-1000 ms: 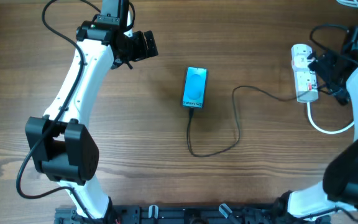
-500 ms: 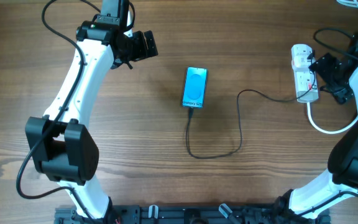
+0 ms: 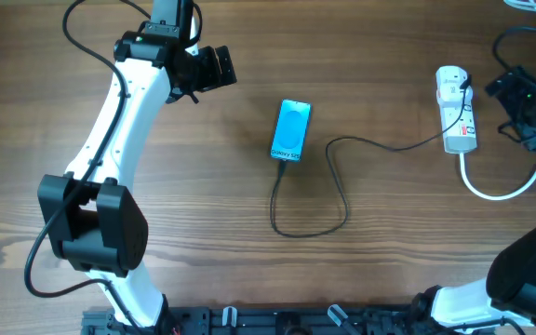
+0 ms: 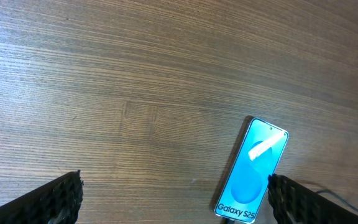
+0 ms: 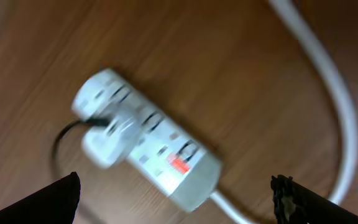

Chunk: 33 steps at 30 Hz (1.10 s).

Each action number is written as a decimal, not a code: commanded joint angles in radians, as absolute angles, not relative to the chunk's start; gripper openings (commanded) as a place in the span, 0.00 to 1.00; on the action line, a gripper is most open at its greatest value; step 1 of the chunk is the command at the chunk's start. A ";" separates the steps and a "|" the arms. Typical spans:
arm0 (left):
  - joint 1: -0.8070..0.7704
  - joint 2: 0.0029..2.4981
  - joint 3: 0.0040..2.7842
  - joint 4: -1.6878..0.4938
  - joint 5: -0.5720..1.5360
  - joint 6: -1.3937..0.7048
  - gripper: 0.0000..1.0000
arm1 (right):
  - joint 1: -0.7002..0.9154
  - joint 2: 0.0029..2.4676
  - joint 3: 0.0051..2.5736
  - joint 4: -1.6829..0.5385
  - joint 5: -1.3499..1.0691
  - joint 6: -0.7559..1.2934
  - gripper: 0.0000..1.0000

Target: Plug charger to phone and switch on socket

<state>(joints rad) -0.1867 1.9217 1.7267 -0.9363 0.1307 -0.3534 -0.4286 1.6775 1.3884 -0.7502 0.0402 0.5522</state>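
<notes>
Blur: Your right wrist view is smeared. The socket (image 5: 148,140) reads as a white bar with a red mark (image 5: 179,163), and you cannot read its switch position there or from overhead.
Cut off: In the left wrist view the phone (image 4: 252,171) runs down to the frame edge, so its port is out of sight. The left end effector (image 4: 176,199) and the right end effector (image 5: 176,202) show only dark fingertips (image 4: 58,198) in the bottom corners of their own views.
Connector: From overhead, the tip of the charger (image 3: 339,191) meets the lettered end of the phone. You cannot tell whether it is seated or only touching.
Phone: It lies flat, screen up and slightly tilted, near the middle of the bench (image 3: 408,242).
Charger: The thin black cable drops from the phone, loops round, climbs back and runs right to the socket.
Socket: It sits at the far right of the bench. A plug (image 5: 107,144) is in one end, and a thick white cord (image 3: 491,191) leaves the other.
In the way: The right arm (image 3: 529,102) crowds the socket's right side from overhead and covers part of the white cord.
Left end effector: Its jaws are spread wide and hold nothing. It is above bare wood, up and left of the phone and well apart from it.
Right end effector: Its jaws are spread wide and grip nothing. It is near the socket, which lies between the fingertips in the wrist view.
</notes>
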 commanded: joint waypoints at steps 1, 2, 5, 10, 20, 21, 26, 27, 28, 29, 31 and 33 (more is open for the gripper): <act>-0.185 1.930 1.726 -0.936 0.121 -0.348 1.00 | -0.431 1.717 1.401 -0.724 0.200 0.627 1.00; -0.185 1.930 1.726 -0.936 0.121 -0.348 1.00 | -0.431 1.733 1.401 -0.715 0.200 0.624 1.00; -0.185 1.930 1.726 -0.936 0.121 -0.348 1.00 | -0.431 1.803 1.401 -0.683 0.179 0.584 1.00; -0.185 1.930 1.726 -0.936 0.121 -0.348 1.00 | -0.431 1.901 1.401 -0.618 0.125 0.575 1.00; -0.185 1.930 1.726 -0.936 0.121 -0.348 1.00 | -0.428 1.994 1.422 -0.624 0.020 0.540 0.99; -0.185 1.930 1.726 -0.936 0.121 -0.348 1.00 | -0.428 1.994 1.449 -0.651 0.018 0.522 1.00; -0.185 1.930 1.726 -0.936 0.121 -0.348 1.00 | -0.428 1.998 1.492 -0.674 0.023 0.512 1.00; -0.185 1.930 1.726 -0.936 0.121 -0.348 1.00 | -0.428 2.005 1.492 -0.675 0.034 0.529 1.00; -0.185 1.930 1.726 -0.936 0.121 -0.348 1.00 | -0.428 2.017 1.491 -0.674 0.046 0.534 1.00; -0.185 1.930 1.726 -0.936 0.121 -0.348 1.00 | -0.428 2.029 1.491 -0.675 0.048 0.535 1.00; -0.185 1.930 1.726 -0.936 0.121 -0.348 1.00 | -0.428 2.056 1.491 -0.681 0.055 0.534 1.00; -0.185 1.930 1.726 -0.936 0.121 -0.348 1.00 | -0.428 2.068 1.490 -0.685 0.062 0.544 1.00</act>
<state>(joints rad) -0.1867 1.9217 1.7267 -0.9363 0.1307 -0.3534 -0.4301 2.0293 1.4754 -0.6788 0.0345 0.5266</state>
